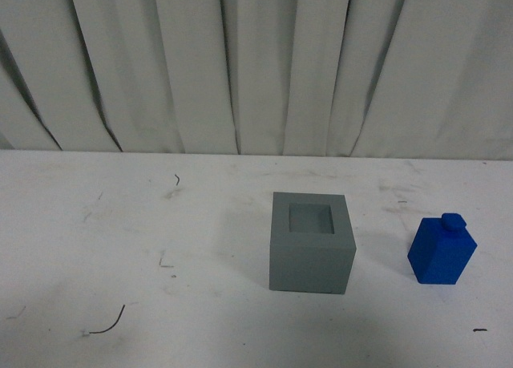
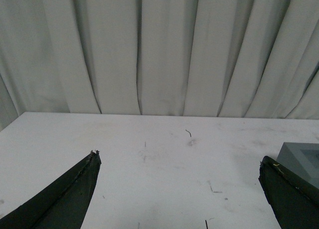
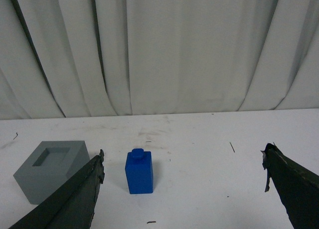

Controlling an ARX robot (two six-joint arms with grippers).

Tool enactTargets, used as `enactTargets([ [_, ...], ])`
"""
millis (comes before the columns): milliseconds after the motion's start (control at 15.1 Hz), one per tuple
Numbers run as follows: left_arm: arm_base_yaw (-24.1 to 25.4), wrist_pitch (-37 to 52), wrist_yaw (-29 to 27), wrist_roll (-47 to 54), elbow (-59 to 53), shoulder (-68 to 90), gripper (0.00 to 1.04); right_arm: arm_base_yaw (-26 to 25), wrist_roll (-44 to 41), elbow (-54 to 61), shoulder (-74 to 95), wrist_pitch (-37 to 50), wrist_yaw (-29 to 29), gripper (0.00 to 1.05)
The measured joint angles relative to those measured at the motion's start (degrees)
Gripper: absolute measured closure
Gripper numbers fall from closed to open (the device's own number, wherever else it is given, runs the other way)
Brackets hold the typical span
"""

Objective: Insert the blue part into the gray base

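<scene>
**Blue block stands in front of the open right gripper**

A long white curtain (image 1: 256,63) with soft folds hangs at the back. Below it is a flat white table (image 1: 120,248) with a few small dark marks on it.

The right gripper (image 3: 184,153) has two dark fingers spread wide apart. It holds nothing. The left gripper (image 2: 179,159) is spread wide too, and it also holds nothing. Table top shows between its fingers.

The matte gray cube base (image 1: 311,252) sits on the table with its square hole facing up. Seen from the left gripper, only a corner of the cube shows. That corner is just past one finger tip and partly hidden behind that finger. Seen from the right gripper, the cube is off to the robot's left, outside the gap between the fingers. One finger covers the cube's near lower edge.

The bright blue block part (image 1: 442,252) stands upright on the table, ahead of the right gripper. It is inside the wide gap between the fingers, closer to the finger on the gray cube's side, and it touches neither finger. A strip of white table lies between the block and the cube, so the two are near each other but apart. The block is not in the hole.

The block has a little blue knob on top.
</scene>
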State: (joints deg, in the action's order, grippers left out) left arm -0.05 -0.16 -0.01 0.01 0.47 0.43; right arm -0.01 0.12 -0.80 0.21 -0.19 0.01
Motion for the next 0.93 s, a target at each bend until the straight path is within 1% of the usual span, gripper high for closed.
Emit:
enactTargets([
  [66,0.0,0.0,0.0,0.0,0.0,0.0,0.07,0.0,0.0,0.0,0.0,0.0,0.0,0.06],
  [133,0.0,0.0,0.0,0.0,0.0,0.0,0.07,-0.8,0.0,0.0,0.9,2.2,-0.8,0.06],
  [199,0.0,0.0,0.0,0.0,0.0,0.0,0.07,-7.0,0.1,-0.1,12.6,14.7,-5.5,0.06],
  [265,0.0,0.0,0.0,0.0,0.0,0.0,0.07,-9.6,0.3,-0.6,21.8,23.6,-7.4,0.06],
  [398,0.0,0.0,0.0,0.0,0.0,0.0,0.07,-10.7,0.7,-6.9,43.6,43.3,-8.4,0.06],
  [464,0.0,0.0,0.0,0.0,0.0,0.0,0.07,-10.4,0.7,-12.0,54.6,51.2,-7.5,0.06],
  [530,0.0,0.0,0.0,0.0,0.0,0.0,0.07,-8.5,0.2,-18.1,66.0,55.4,-5.9,0.06],
  [597,0.0,0.0,0.0,0.0,0.0,0.0,0.07,-6.5,-0.2,-24.5,75.7,53.3,-4.7,0.06],
  [729,0.0,0.0,0.0,0.0,0.0,0.0,0.07,-6.0,-1.2,-38.0,91.1,48.0,-3.1,0.06],
  [862,0.0,0.0,0.0,0.0,0.0,0.0,0.07,-6.1,-2.5,-47.6,98.3,42.6,-2.9,0.06],
  [928,0.0,0.0,0.0,0.0,0.0,0.0,0.07,-6.4,-3.9,-49.9,99.3,41.0,-3.5,0.06],
])
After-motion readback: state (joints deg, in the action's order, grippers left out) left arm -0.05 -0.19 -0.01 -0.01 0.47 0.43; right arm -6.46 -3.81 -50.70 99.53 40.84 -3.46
